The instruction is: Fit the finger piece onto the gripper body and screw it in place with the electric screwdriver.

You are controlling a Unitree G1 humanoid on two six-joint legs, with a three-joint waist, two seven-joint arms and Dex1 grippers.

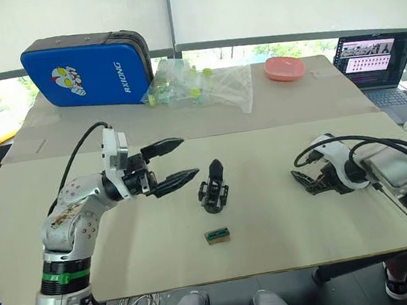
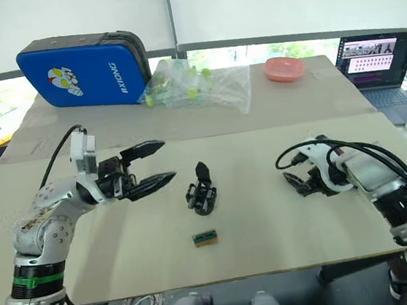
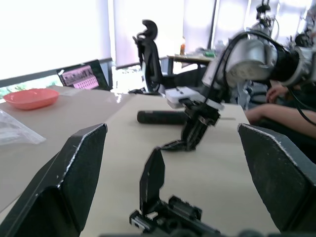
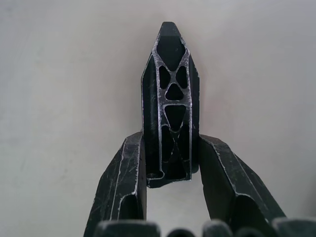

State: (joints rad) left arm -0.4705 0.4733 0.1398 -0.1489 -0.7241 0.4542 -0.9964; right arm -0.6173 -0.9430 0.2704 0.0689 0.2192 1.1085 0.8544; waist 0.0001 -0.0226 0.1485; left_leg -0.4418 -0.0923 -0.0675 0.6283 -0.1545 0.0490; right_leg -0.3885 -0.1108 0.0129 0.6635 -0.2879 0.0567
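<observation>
The surface (image 1: pixel 283 209) is a wide beige board, with a second sheet of a darker, grey-brown colour laid beyond it toward the windows. The gripper body (image 1: pixel 214 188) stands upright near the middle of it, its pointed finger rising from the blocky base. I take it as my landmark.

Just in front of the gripper body, nearer the robot, lies a small green-brown block (image 1: pixel 217 235). To the robot's left of it hovers the left gripper (image 1: pixel 175 161), jaws spread wide and empty, tips aimed at the gripper body but not touching it.

Well to the right of the gripper body, the right gripper (image 4: pixel 168 163) reaches low over the surface with its jaws pinching the finger piece (image 4: pixel 169 98) at its broad end; the pointed tip sticks out beyond the fingers (image 4: pixel 123 182), and its open lattice of ribs faces the wrist camera. Beyond that gripper, in the left wrist view, the electric screwdriver (image 3: pixel 160 117) lies flat on the surface.

Far behind the gripper body, a blue case (image 1: pixel 87 70) with a cartoon figure stands at the back edge, a heap of clear plastic bags (image 1: pixel 199 85) beside it, then a pink bowl (image 1: pixel 285 68). An open laptop (image 1: pixel 378 59) sits at the back right corner. Bright windows with white blinds close off the room behind, and an office chair (image 3: pixel 149 54) stands past the surface's right side.
</observation>
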